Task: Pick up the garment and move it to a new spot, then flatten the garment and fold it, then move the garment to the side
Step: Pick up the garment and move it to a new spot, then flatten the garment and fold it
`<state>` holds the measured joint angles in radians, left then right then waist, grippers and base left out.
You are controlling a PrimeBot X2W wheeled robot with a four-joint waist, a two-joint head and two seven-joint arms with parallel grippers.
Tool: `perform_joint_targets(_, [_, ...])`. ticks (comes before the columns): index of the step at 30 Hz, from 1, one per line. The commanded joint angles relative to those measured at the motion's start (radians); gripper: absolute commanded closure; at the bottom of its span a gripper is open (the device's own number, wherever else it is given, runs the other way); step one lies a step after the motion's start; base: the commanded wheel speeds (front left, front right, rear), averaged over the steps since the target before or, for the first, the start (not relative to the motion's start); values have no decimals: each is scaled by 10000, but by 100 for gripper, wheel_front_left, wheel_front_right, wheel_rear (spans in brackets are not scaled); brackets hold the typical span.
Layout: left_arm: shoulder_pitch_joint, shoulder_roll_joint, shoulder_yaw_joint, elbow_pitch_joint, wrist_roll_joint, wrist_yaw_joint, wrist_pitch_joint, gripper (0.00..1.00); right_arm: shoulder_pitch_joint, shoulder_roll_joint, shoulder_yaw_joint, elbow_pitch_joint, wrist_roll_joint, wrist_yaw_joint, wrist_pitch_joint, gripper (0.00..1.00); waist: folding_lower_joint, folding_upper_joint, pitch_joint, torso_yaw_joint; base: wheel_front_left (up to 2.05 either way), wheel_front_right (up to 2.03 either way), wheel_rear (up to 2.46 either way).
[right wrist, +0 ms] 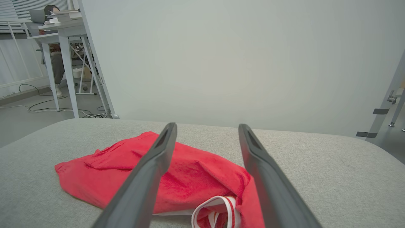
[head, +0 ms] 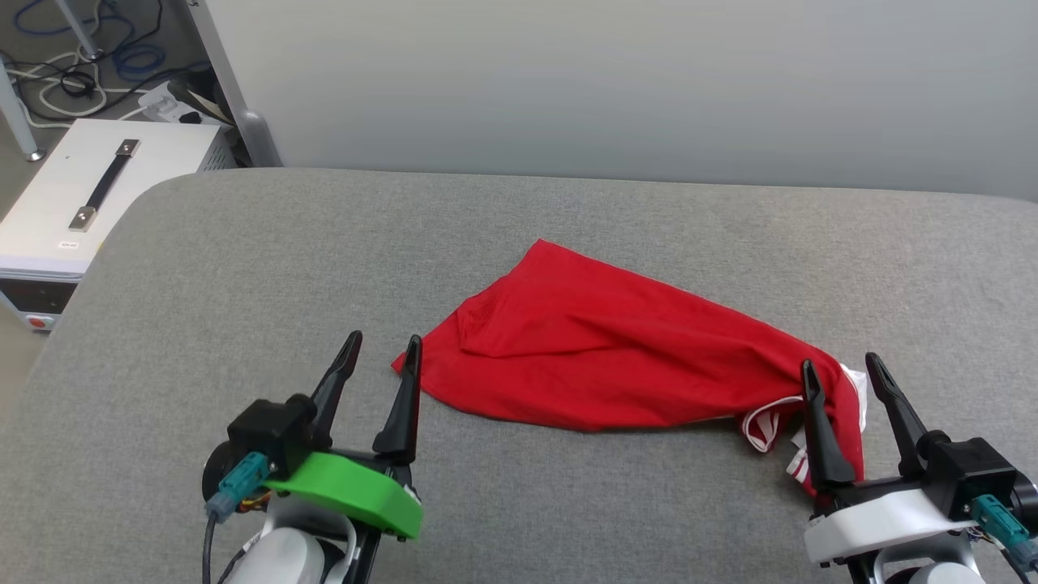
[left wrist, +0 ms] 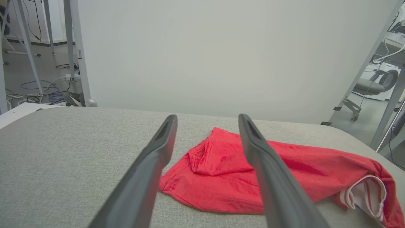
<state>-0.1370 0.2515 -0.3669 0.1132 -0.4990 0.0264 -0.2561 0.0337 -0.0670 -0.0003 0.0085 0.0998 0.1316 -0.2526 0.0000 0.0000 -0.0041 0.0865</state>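
The garment (head: 600, 357) lies crumpled in a long red heap across the middle of the grey table (head: 243, 268), with white striped trim showing at its right end. My left gripper (head: 381, 347) is open just left of the heap's left corner, with nothing between its fingers. Over the right end, above the striped trim, my right gripper (head: 843, 365) stands open. In the left wrist view the garment (left wrist: 221, 171) lies ahead, partly behind the right finger (left wrist: 269, 177). The right wrist view has the garment (right wrist: 190, 177) under and between the fingers, trim nearest.
A pale wall panel (head: 616, 81) stands along the table's far edge. A white box with a black handle (head: 81, 195) sits on the floor beyond the table's left corner, with cables (head: 73, 73) behind it. A person sits at a desk (right wrist: 57, 28) far to the left.
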Motion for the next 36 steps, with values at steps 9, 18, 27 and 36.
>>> perform_joint_targets(9, [1235, -1015, 1332, -272, 1362, -1022, -56, 0, 77, 128, -46, 63, 97, -9, -91, 0, 0, 0, 10, -56, 0, 0, 0])
perform_joint_targets(18, [960, -1605, 1821, -175, 1972, -1490, -56, 0, -191, -98, 228, 23, -323, -9, -87, 0, 0, 0, 518, 219, 0, 0, 0])
perform_joint_targets(27, [352, -1885, 1788, -74, 2049, -1559, -57, 0, -2728, -2408, 2977, -473, 1224, -9, 3738, 0, 0, 0, 1761, 1220, 0, 0, 0])
perform_joint_targets(36, [-266, -2003, 1441, -257, 1828, -1568, -57, 0, -6438, -4480, 6180, 279, 3915, -9, 8698, 0, 0, 0, 3051, 2637, 0, 0, 0])
